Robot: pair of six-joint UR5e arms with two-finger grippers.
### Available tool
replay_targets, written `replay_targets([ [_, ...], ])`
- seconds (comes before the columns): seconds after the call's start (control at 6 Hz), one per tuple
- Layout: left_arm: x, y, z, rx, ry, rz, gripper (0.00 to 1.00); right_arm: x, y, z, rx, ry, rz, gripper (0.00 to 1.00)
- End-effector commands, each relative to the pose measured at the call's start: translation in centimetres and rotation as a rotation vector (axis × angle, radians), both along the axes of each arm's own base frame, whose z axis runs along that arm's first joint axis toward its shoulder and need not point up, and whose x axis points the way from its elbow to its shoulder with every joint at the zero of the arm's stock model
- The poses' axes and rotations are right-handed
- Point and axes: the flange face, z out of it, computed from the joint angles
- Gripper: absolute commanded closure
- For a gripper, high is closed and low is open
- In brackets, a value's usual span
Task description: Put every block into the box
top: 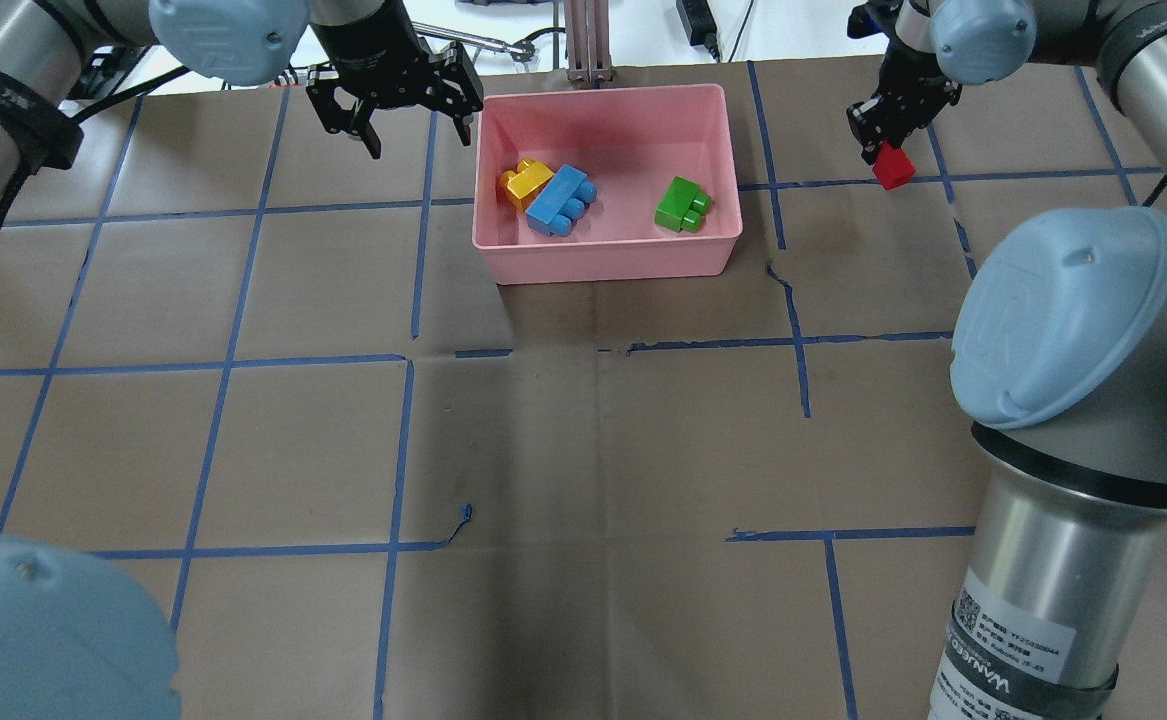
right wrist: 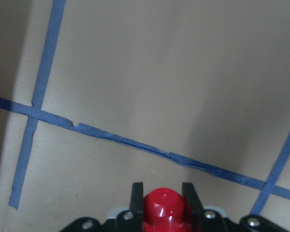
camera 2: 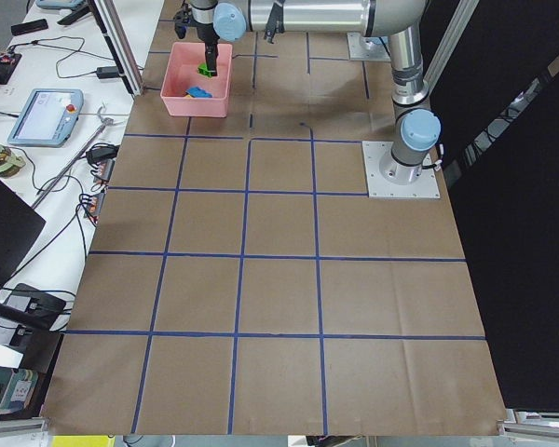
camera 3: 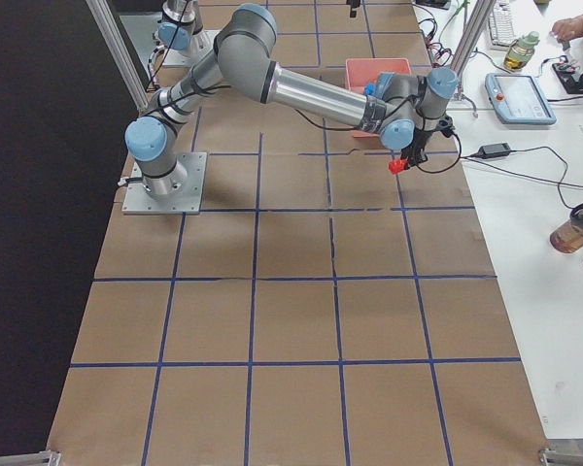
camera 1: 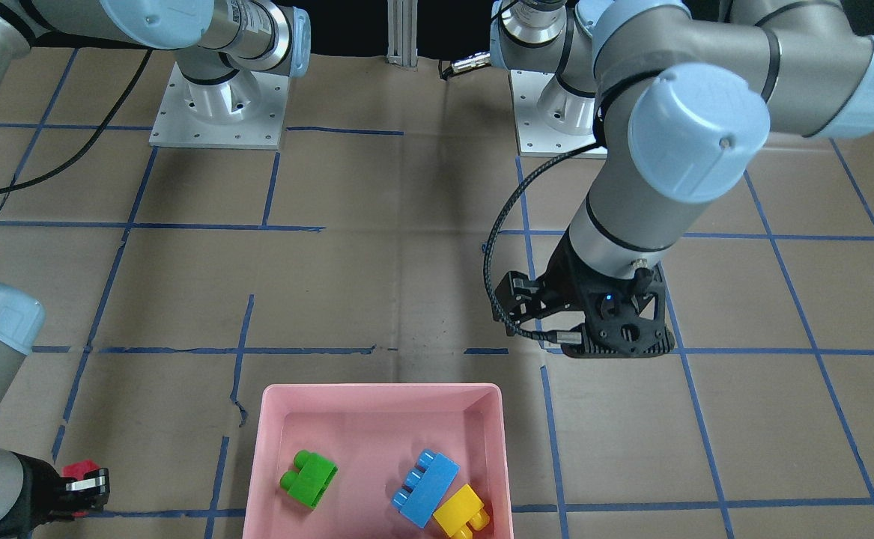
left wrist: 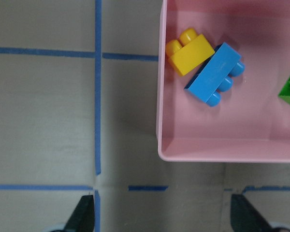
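Box (top: 608, 262) holds three bricks: green (top: 681, 205) lies alone toward the robot's right, while blue (top: 558, 200) and yellow (top: 525, 182) touch at the left. Right gripper (top: 881, 152), outside the box's right wall, is clamped on the red brick (top: 893, 170). Left gripper (top: 419, 140), beside the far left corner, stands wide open and empty.

left end effector (top: 419, 140) hangs wide apart, fingers down; right end effector (top: 881, 147) pinches the red block (top: 894, 170).
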Motion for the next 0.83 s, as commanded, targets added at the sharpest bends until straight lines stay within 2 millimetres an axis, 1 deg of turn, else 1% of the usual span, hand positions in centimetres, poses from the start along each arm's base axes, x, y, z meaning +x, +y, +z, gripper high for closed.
replay_targets([
  [0.0,0.8,4.6,5.0,0.002,-0.034,-0.015,0.01,5.0,1.8,8.4,-0.102,0.013,-0.036,0.91],
  [0.17,0.8,5.8,5.9,-0.010,-0.033,-0.028,0.01,8.9,2.7,9.8,-0.111,0.002,-0.080,0.91],
  [0.33,1.2,6.2,5.9,-0.002,-0.038,-0.027,0.01,14.4,3.8,10.0,-0.118,-0.022,-0.152,0.91],
  [0.5,1.2,7.0,6.2,0.015,-0.040,-0.029,0.01,19.9,4.9,9.7,-0.119,-0.046,-0.231,0.91],
  [0.67,2.2,9.0,6.7,0.062,-0.044,-0.013,0.01,24.5,5.5,7.3,-0.096,-0.054,-0.293,0.91],
])
